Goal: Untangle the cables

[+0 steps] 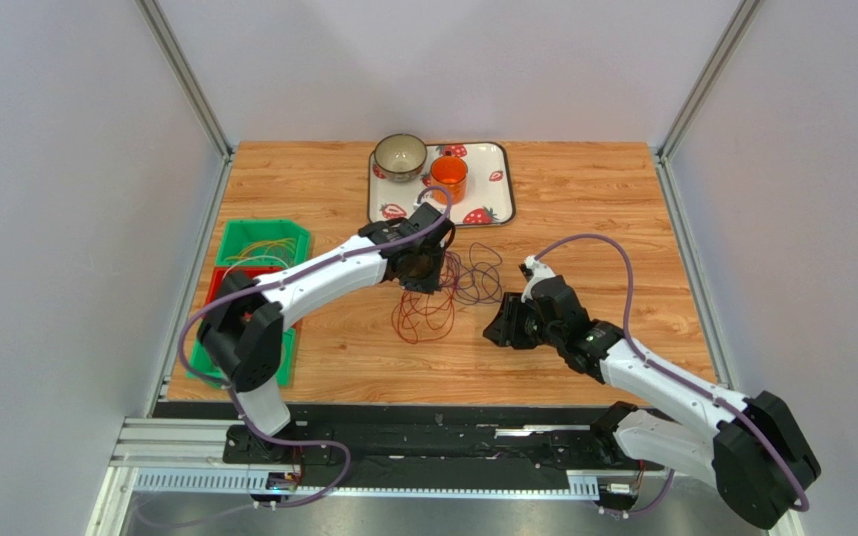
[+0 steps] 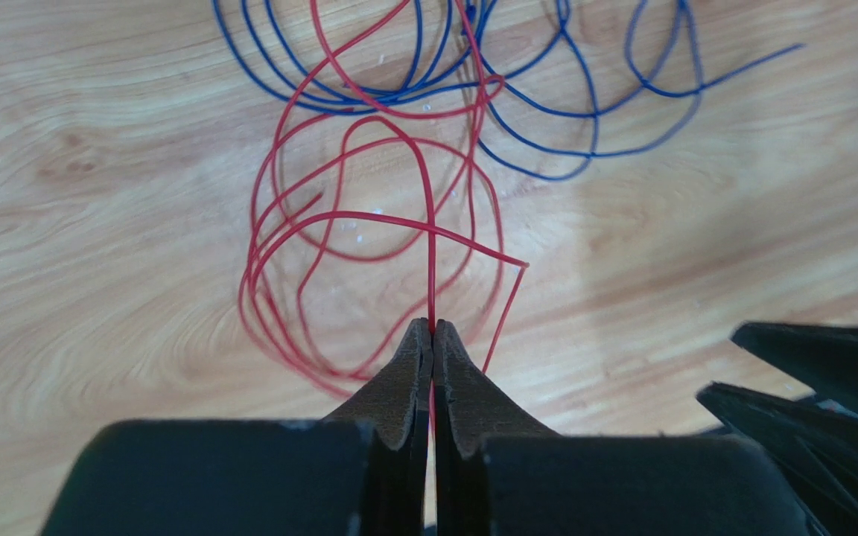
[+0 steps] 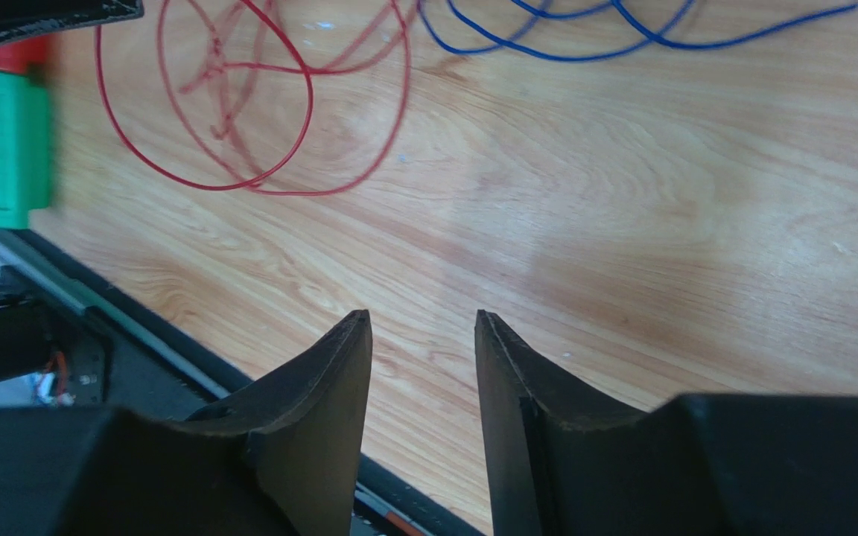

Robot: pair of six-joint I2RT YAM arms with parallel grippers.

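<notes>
A red cable [image 2: 333,223] lies in loose loops on the wooden table, overlapping a blue cable [image 2: 534,101] farther out. In the top view the red loops [image 1: 422,313] sit mid-table with the darker blue/purple loops [image 1: 476,277] to their right. My left gripper [image 2: 432,326] is shut on one strand of the red cable and holds it above the pile [image 1: 420,268]. My right gripper [image 3: 422,318] is open and empty, low over bare wood right of the cables [image 1: 509,324]. The red cable [image 3: 243,101] and blue cable [image 3: 624,34] show at the top of the right wrist view.
A green bin [image 1: 246,259] with more thin wires stands at the left edge over a red tray. A strawberry-print tray [image 1: 494,203] at the back holds a bowl [image 1: 400,156] and an orange cup [image 1: 448,173]. The table's near edge and rail lie close to the right gripper.
</notes>
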